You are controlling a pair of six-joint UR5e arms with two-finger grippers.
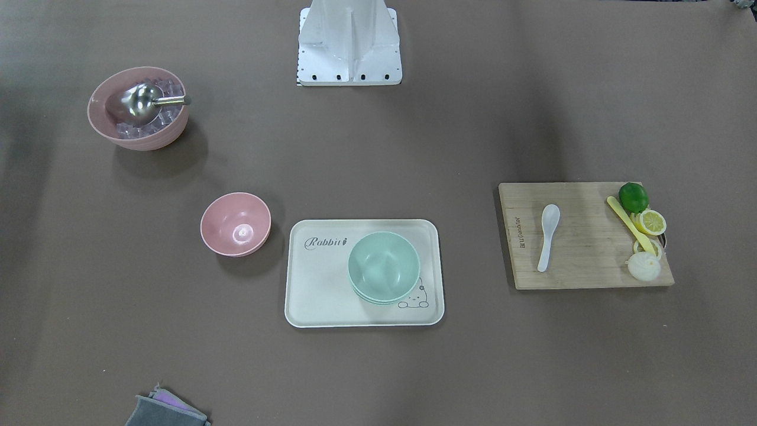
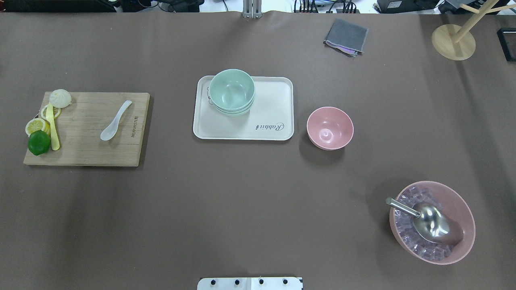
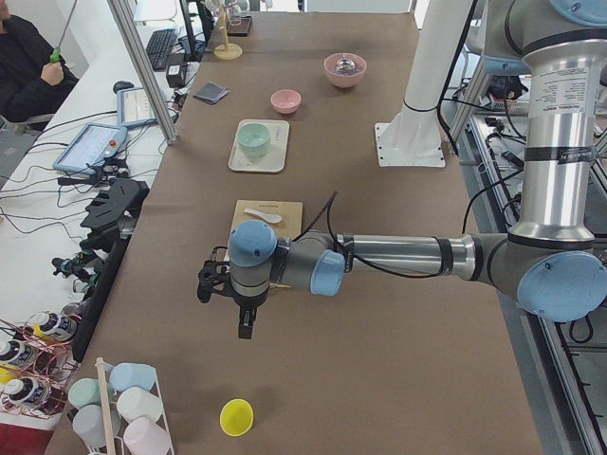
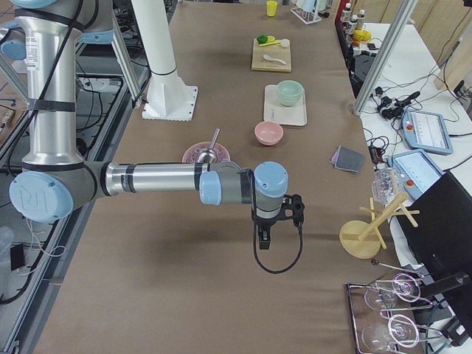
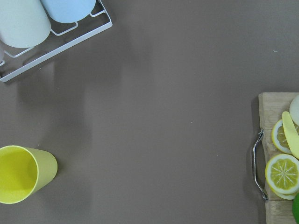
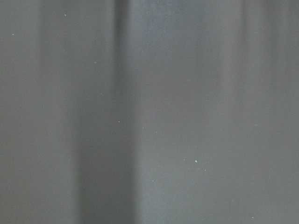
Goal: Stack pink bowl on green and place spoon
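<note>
A small empty pink bowl (image 1: pixel 235 223) stands on the brown table beside a white tray (image 1: pixel 319 296); it also shows in the overhead view (image 2: pixel 329 127). A stack of green bowls (image 1: pixel 384 267) sits on the tray. A white spoon (image 1: pixel 548 235) lies on a wooden cutting board (image 1: pixel 585 260) at the robot's left. My left gripper (image 3: pixel 245 324) shows only in the exterior left view, beyond the board's end, far from the spoon. My right gripper (image 4: pixel 264 237) shows clearly only in the exterior right view, past the pink bowls. I cannot tell whether either is open or shut.
A large pink bowl (image 2: pixel 463 209) with ice cubes and a metal scoop (image 2: pixel 431 220) stands at the robot's right. A lime, lemon slices, a yellow knife and an onion half lie on the board's end. A grey cloth (image 2: pixel 346 37), a wooden stand (image 2: pixel 453 40) and a yellow cup (image 5: pixel 21 173) are around.
</note>
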